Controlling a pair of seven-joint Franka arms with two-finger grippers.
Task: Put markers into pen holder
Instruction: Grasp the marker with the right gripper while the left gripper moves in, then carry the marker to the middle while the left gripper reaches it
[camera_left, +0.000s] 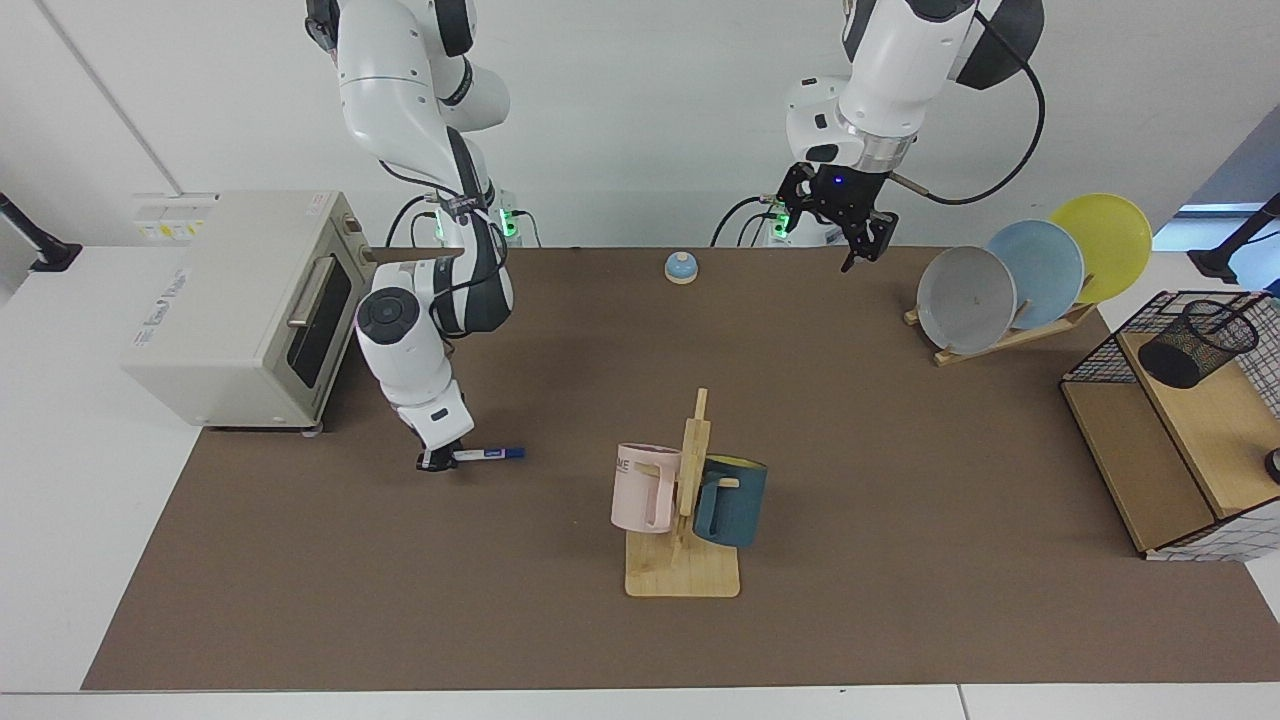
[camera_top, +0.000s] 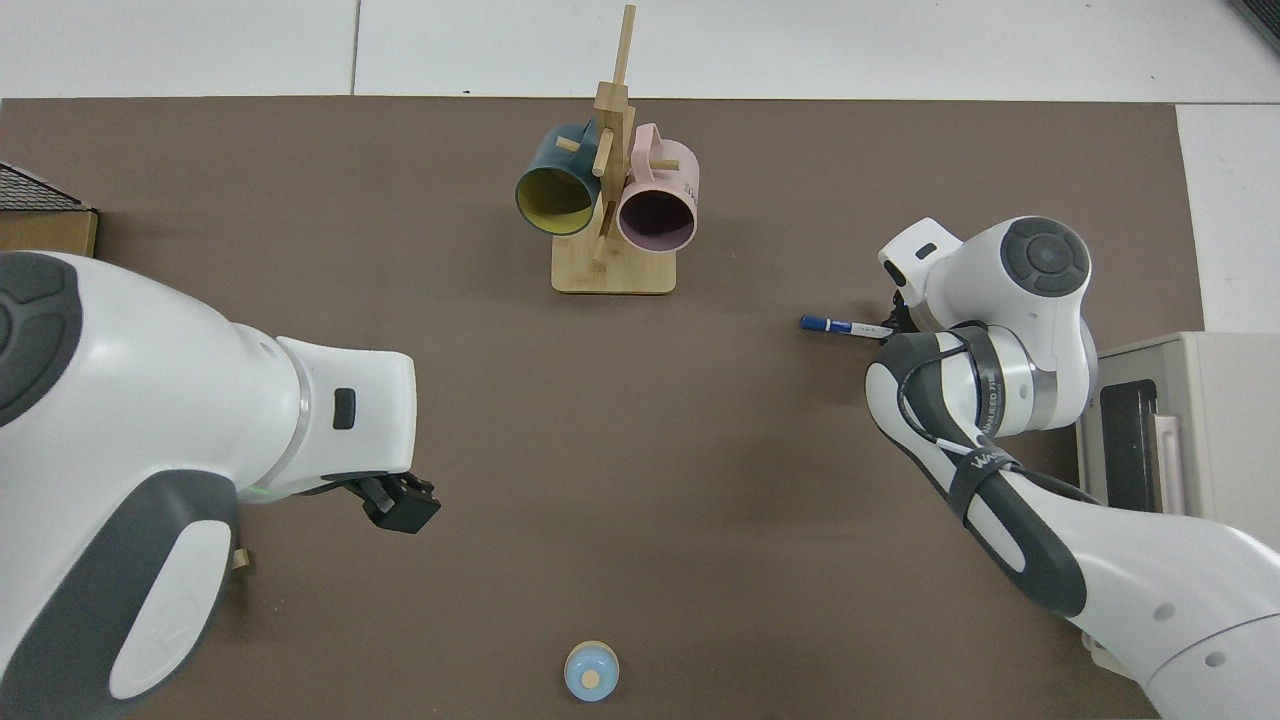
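right gripper (camera_left: 437, 461): we see it low at the brown mat (camera_left: 900, 480), just in front of the toaster oven (camera_left: 240, 305); fingers closed on the white end of the marker (in the top view the wrist hides the grip)
marker (camera_left: 487, 454): we see it lying about level, clamped at its white end by the right gripper, the dark blue cap pointing away from the gripper toward the mug rack; whether it touches the mat we cannot tell
marker, top view (camera_top: 838, 325): blue cap end sticks out from under the right arm's wrist, toward the mat's middle
left gripper (camera_left: 838, 218): we see it raised well above the mat, near the far edge, between the blue bell and the plates; holds nothing, and its fingers stand wide open
left gripper, top view (camera_top: 398, 505): dark block at the tip of the big white arm, over bare mat
pen holder (camera_left: 1197, 343): black mesh cup tilted on the wooden top of the wire shelf basket (camera_left: 1150, 440); well apart from the right gripper (whole mat between them), also well away from the left gripper
mug rack (camera_left: 685, 530): wooden stand with a pink mug (camera_left: 643, 487) and a teal mug (camera_left: 731, 499) hung on it; we place it between the right gripper and the pen holder, nearer the gripper
plates (camera_left: 1030, 275): grey, blue, yellow, upright in a wooden rack just beside the left gripper, on the basket's side of it
bell (camera_left: 681, 266): small blue dome at the far edge, near the left gripper
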